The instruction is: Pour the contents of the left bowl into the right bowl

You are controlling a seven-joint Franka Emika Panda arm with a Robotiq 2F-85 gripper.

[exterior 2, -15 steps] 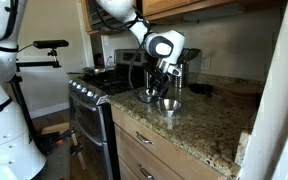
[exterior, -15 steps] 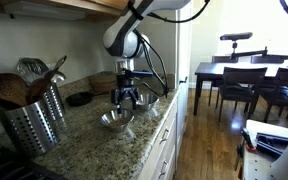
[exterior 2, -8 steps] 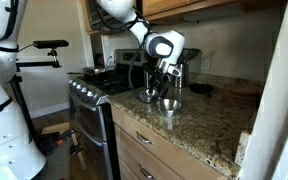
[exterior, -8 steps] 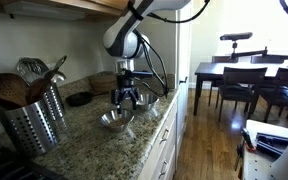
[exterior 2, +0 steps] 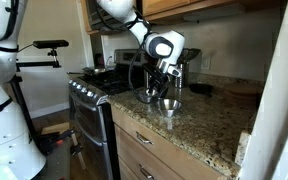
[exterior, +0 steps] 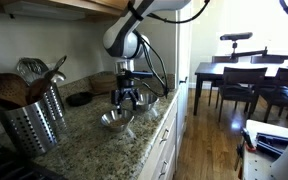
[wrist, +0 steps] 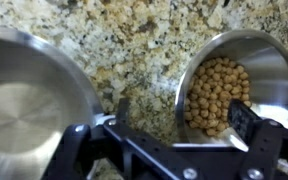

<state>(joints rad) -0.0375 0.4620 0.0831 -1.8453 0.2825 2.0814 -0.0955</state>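
Two alike shiny steel bowls stand on the granite counter. In the wrist view the left bowl (wrist: 224,85) holds chickpeas and sits on the right side of the picture. The right bowl (wrist: 24,105) is empty. My gripper (wrist: 182,113) is open and low over the chickpea bowl. One finger (wrist: 246,118) is inside it and the other finger (wrist: 120,108) is outside, so the jaws straddle its wall. In both exterior views the gripper (exterior: 127,97) (exterior 2: 154,92) hangs over the chickpea bowl (exterior 2: 147,98), and the empty bowl (exterior: 113,120) (exterior 2: 170,104) stands beside it.
A perforated steel utensil holder (exterior: 34,122) with wooden spoons stands at the near end of the counter. A dark flat dish (exterior: 80,98) lies by the wall. The counter's front edge (exterior: 154,125) is close to the bowls. A stove (exterior 2: 89,92) adjoins the counter.
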